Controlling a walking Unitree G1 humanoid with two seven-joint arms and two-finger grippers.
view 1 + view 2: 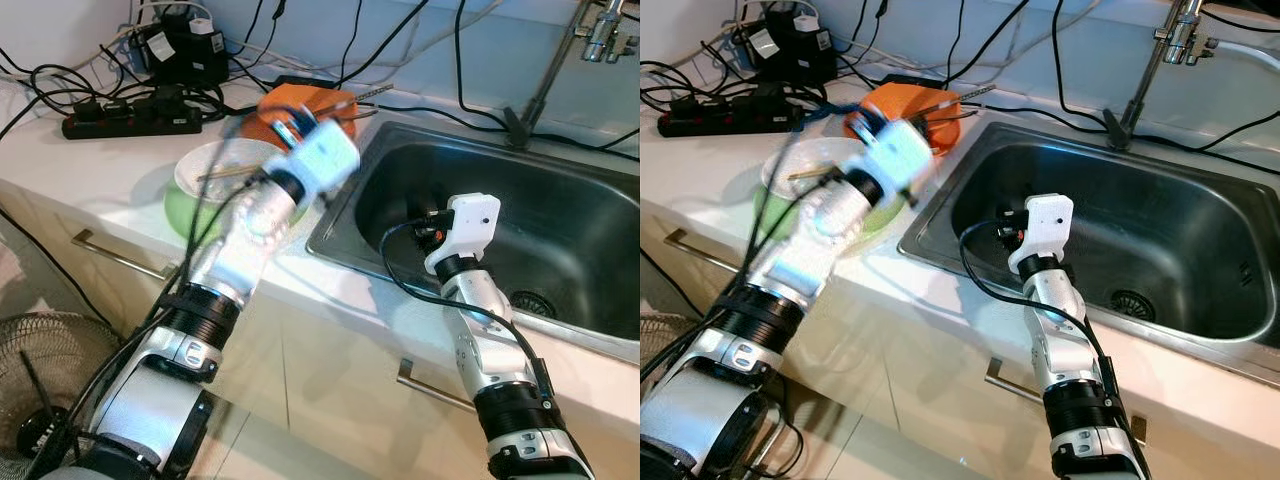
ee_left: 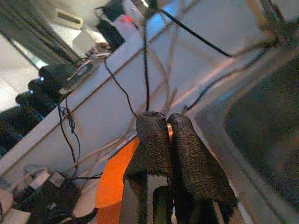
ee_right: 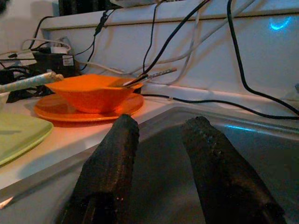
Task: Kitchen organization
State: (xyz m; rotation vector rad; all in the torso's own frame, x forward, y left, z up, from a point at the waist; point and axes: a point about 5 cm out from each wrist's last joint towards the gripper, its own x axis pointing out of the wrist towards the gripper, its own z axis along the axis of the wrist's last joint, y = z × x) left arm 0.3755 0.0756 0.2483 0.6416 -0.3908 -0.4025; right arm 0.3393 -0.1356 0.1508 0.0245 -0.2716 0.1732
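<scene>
A bowl (image 3: 91,92) sits on a plate (image 3: 56,111) left of the sink (image 1: 1160,240); a power strip (image 1: 120,118) lies at the counter's back-left.

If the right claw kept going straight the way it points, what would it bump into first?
Probably the wall behind the counter. The right claw hangs over the basin, open, aimed past the rim; beyond stands the orange bowl. Depth is unclear.

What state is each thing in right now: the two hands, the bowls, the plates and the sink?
Left hand: fingers pressed shut, empty, raised over the counter by the orange dishes.
Right hand: fingers apart, empty, over the sink.
Orange bowl: upright on the orange plate, a utensil resting in it.
White bowl: upright on the green plate.
Sink: no dishes visible.
</scene>
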